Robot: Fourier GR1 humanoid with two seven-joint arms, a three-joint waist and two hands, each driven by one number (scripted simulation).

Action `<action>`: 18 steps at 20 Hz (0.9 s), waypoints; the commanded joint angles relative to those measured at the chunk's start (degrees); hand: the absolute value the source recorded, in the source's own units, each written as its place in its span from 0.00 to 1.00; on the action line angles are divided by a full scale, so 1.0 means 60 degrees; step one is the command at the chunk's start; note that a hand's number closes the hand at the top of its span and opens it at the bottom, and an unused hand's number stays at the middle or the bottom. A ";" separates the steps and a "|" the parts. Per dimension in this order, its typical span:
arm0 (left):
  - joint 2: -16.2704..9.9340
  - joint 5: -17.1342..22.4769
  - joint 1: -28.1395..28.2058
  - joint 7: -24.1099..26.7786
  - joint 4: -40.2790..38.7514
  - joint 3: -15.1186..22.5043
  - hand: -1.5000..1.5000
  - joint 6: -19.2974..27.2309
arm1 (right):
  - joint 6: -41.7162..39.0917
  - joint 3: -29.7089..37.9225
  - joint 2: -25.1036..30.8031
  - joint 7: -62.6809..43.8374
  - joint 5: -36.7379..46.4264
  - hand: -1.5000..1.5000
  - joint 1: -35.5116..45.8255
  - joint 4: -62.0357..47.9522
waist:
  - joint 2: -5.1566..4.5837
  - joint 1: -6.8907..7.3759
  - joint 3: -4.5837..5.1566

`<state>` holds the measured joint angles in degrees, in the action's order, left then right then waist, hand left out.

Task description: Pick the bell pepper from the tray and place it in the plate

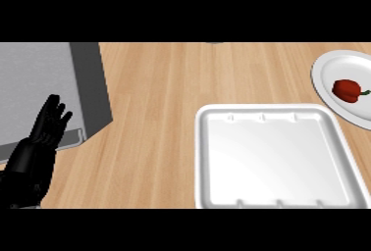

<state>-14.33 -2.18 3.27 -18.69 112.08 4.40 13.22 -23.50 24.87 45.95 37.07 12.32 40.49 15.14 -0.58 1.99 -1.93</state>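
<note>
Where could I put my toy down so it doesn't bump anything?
The white tray holds nothing. Bare wood lies between the tray and the grey block, and above the tray. The plate at the right edge holds the red bell pepper. The left hand rests lower left.

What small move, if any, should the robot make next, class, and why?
Probably none beyond staying at rest: the bell pepper already lies on the plate, the tray holds nothing, and only the left hand shows, open near the left edge.
</note>
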 commanded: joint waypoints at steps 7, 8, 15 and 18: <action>0.0401 0.0190 0.0158 -0.0533 -0.1437 0.0352 0.50 -0.0222 | 0.0539 -0.0023 0.0416 0.0167 0.0276 0.00 -0.0136 -0.0514 | -0.0310 0.0027 0.0255; 0.0439 0.0114 0.0169 -0.0478 -0.1563 0.0420 0.50 -0.0216 | 0.0374 -0.0003 0.0525 0.0469 0.0266 0.00 -0.0454 -0.0571 | -0.0334 -0.0138 0.0247; 0.0468 0.0248 0.0231 -0.0537 -0.1407 0.0322 0.50 -0.0323 | 0.0588 0.0144 0.0863 0.0456 0.0246 0.00 -0.0400 -0.0850 | -0.0361 -0.0039 0.0234; 0.0385 0.0150 0.0246 -0.0552 -0.1359 0.0384 0.50 -0.0437 | 0.0855 0.0145 0.0761 0.0550 0.0288 0.00 -0.0462 -0.0933 | -0.0324 -0.0008 0.0236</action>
<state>-13.25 -2.30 3.85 -19.96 113.03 4.76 12.10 -18.99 25.35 49.92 39.71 14.08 38.34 10.43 -0.92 2.27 -1.88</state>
